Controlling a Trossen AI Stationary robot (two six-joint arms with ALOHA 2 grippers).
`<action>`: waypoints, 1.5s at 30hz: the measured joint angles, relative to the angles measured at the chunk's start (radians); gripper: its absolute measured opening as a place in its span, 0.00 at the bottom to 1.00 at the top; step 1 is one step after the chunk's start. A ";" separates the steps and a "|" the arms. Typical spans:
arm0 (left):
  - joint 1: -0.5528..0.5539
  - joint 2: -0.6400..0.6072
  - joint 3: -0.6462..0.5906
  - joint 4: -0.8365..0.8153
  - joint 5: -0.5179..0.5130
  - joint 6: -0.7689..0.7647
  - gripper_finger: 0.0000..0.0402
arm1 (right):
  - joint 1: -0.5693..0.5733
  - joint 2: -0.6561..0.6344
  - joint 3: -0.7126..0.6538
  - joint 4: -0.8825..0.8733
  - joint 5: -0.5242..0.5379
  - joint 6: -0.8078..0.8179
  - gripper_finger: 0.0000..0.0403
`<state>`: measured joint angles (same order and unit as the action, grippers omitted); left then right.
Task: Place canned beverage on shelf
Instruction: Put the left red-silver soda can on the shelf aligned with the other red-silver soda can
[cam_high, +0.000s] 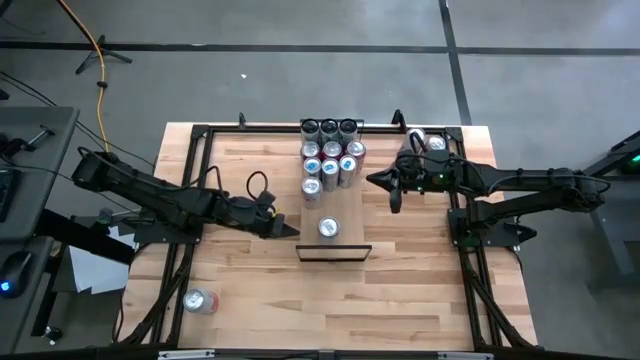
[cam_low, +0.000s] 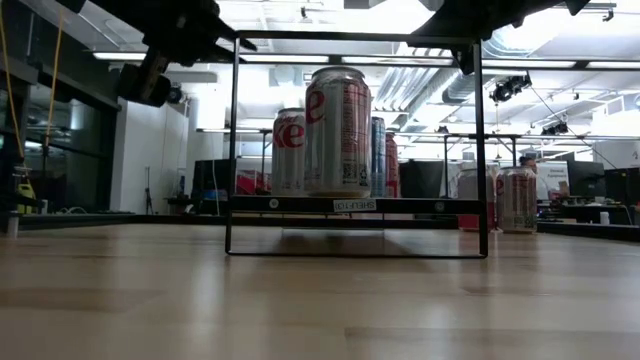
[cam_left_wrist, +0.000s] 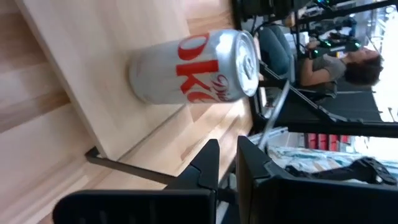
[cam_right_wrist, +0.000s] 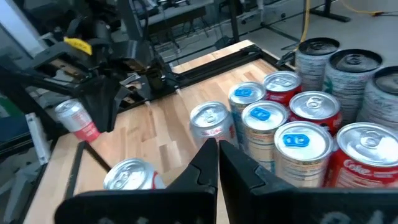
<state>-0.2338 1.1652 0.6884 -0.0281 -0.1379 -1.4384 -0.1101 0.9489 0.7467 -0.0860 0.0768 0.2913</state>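
Observation:
A silver and red canned beverage (cam_high: 329, 228) (cam_left_wrist: 193, 68) (cam_low: 337, 130) stands upright on its base on the shelf (cam_high: 350, 225) (cam_left_wrist: 93, 68) (cam_low: 355, 204). The shelf is a pale wooden panel raised on a thin black frame at the table's middle. My left gripper (cam_high: 292, 231) (cam_left_wrist: 227, 158) hovers shut just left of the shelf, pointing at the can with a gap between them. My right gripper (cam_high: 375, 181) (cam_right_wrist: 217, 158) hangs shut in the air right of the can group, holding nothing.
Several upright cans (cam_high: 330, 155) (cam_right_wrist: 292, 118) stand grouped on the back of the shelf at the far middle. One can (cam_high: 200, 300) stands near the front left, and two others sit at the far right. A black rail frame (cam_high: 200, 130) borders the tabletop. A person (cam_left_wrist: 348, 62) sits beyond the table.

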 joint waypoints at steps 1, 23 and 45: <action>0.000 0.000 0.000 -0.005 -0.007 0.000 0.00 | 0.000 0.000 0.000 0.000 0.005 0.000 0.00; 0.108 0.238 0.001 0.213 0.155 0.002 0.00 | 0.000 0.000 0.000 -0.036 0.021 -0.003 0.00; 0.162 0.329 0.029 0.284 0.372 0.083 0.00 | 0.000 0.000 0.000 -0.064 0.023 -0.003 0.00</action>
<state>-0.0723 1.4943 0.7178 0.2554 0.2336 -1.3549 -0.1103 0.9493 0.7464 -0.1500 0.1001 0.2882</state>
